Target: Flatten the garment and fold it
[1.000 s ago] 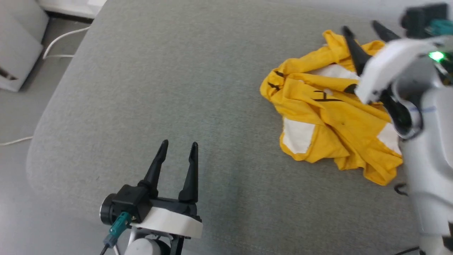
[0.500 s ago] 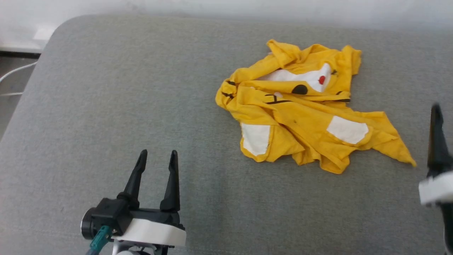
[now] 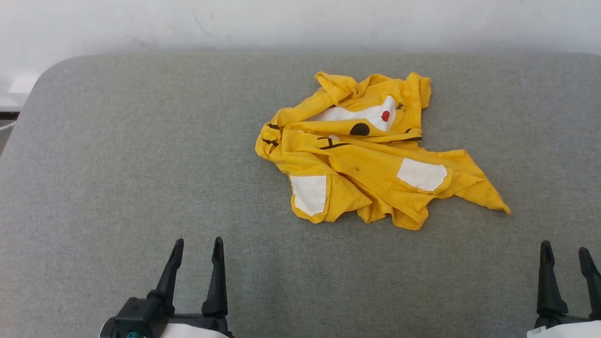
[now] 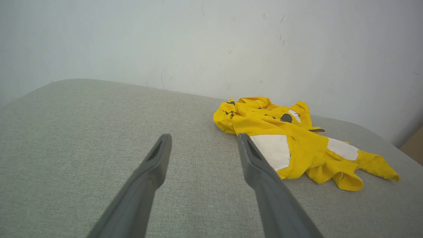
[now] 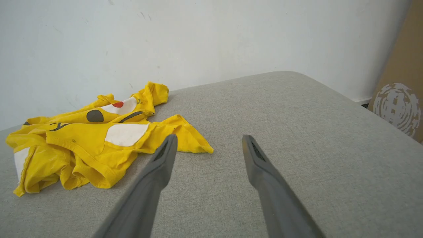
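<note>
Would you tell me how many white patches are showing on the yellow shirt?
3 on the shirt: far patch beside the red dot, near-left patch, right patch. Folds may hide more.

The garment (image 3: 361,159), ahead of both tools, lies crumpled. Its folds hide most of the print, and its sleeves and collar cannot be told apart. The head view's bottom edge cuts off the left tool (image 3: 198,241) and the right tool (image 3: 564,247) at their bases. Right of the right tool, a brown board (image 5: 401,66) is cropped.
</note>
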`<state>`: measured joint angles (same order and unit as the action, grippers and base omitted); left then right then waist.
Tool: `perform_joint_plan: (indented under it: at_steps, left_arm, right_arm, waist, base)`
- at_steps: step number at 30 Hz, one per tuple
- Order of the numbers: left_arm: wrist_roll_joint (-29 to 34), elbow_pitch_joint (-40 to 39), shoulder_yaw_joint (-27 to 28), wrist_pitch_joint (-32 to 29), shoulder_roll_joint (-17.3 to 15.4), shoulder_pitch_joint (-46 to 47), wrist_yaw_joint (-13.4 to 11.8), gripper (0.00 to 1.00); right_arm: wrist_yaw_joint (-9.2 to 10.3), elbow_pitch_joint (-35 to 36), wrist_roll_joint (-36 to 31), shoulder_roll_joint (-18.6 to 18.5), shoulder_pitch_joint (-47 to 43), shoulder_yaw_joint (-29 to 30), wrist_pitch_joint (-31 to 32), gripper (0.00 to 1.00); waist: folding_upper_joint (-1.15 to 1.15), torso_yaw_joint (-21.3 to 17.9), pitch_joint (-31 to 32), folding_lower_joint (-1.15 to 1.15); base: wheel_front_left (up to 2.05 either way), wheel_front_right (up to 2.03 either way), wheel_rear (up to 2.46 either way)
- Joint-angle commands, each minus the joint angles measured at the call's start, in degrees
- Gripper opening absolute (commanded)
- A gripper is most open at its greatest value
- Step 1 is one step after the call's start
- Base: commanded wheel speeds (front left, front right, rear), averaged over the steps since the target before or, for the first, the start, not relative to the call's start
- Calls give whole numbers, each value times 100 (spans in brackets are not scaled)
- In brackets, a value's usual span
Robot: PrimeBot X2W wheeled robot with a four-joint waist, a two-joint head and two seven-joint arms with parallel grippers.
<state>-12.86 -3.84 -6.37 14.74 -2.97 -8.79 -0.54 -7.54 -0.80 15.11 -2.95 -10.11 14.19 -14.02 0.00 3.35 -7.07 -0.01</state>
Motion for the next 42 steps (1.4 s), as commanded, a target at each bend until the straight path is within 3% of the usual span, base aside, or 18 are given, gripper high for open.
perform_joint_plan:
  at_steps: [1,6,9,15,25,30,42]
  left_arm:
    - [52,22,2,26,9,7,24,100]
    - [172,146,-60,6,-135,491,214,100]
    - [215,255,-95,-308,-316,1011,332,100]
    - [-127,627,-306,-1702,-488,2127,596,100]
    - [-926,1618,-1012,-3664,-264,3141,750,100]
    - [-1167,1956,-1175,-3774,-131,3356,755,100]
    - [-1000,3058,-1484,-3383,-53,3837,669,100]
  right_arm:
    - [5,-8,28,6,-10,-13,-43,100]
    - [5,-26,-62,7,102,74,-82,100]
    - [5,-52,-93,7,164,115,-90,100]
    - [5,-46,-80,7,242,35,-95,100]
    - [5,-24,-65,7,506,-85,-97,100]
    - [5,-4,-83,7,598,-61,-97,100]
    - [5,-46,-96,7,787,-124,-97,100]
  waist:
    - [0,-49,65,1]
    - [0,-32,35,1]
    - [0,-19,-17,1]
    - [0,1,-217,1]
    - [0,-21,-715,1]
    - [0,-39,-858,1]
    - [0,-166,-1051,1]
  base:
    - [0,0,0]
    - [0,0,0]
    - [0,0,0]
    - [0,0,0]
    - [0,0,0]
    - [0,0,0]
    - [0,0,0]
